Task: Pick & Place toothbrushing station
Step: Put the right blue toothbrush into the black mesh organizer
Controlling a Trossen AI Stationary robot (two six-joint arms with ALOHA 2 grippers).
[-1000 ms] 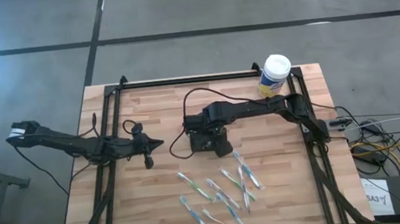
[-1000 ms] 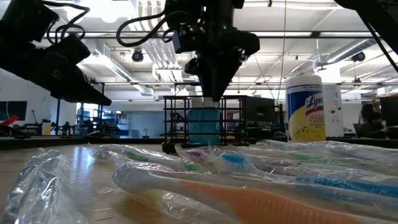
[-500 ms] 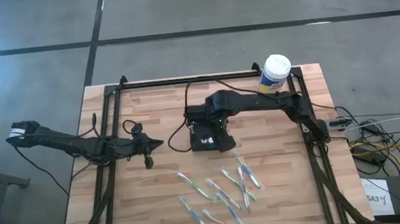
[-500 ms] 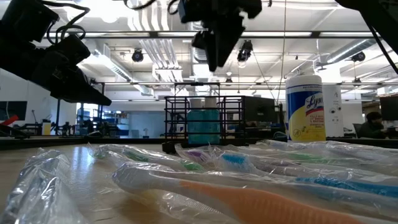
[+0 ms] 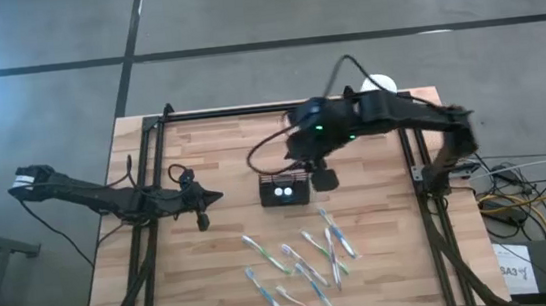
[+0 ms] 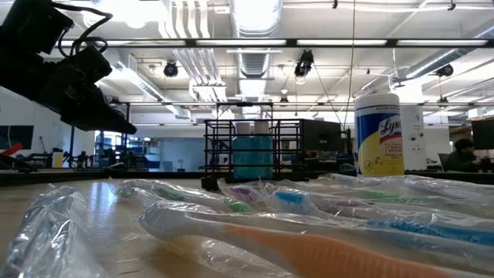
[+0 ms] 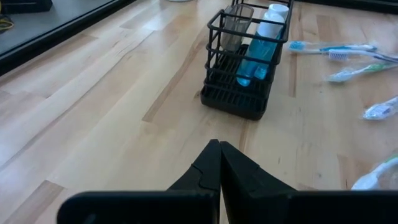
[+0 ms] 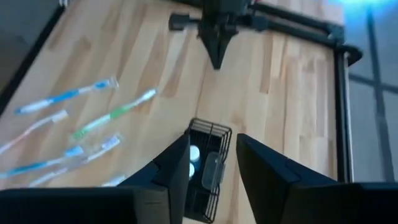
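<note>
The right gripper (image 5: 324, 179) has let go and lifted, its fingers (image 8: 177, 163) parted and empty. Directly below it, the toothbrushing station (image 5: 286, 189) now stands alone on the table (image 5: 212, 149), so placement looks finished. Beyond it, the left gripper (image 5: 215, 196) waits, fingers pressed together on nothing. Wrapped toothbrushes (image 5: 299, 261) lie off to the side.

Yellow cylindrical canister with white lid (image 6: 379, 133) near table's far right corner: white brand lettering on label, partly seen, reads "Lys". White sheet on floor (image 5: 513, 268) past table's right edge: "SA3". No other legible text.
</note>
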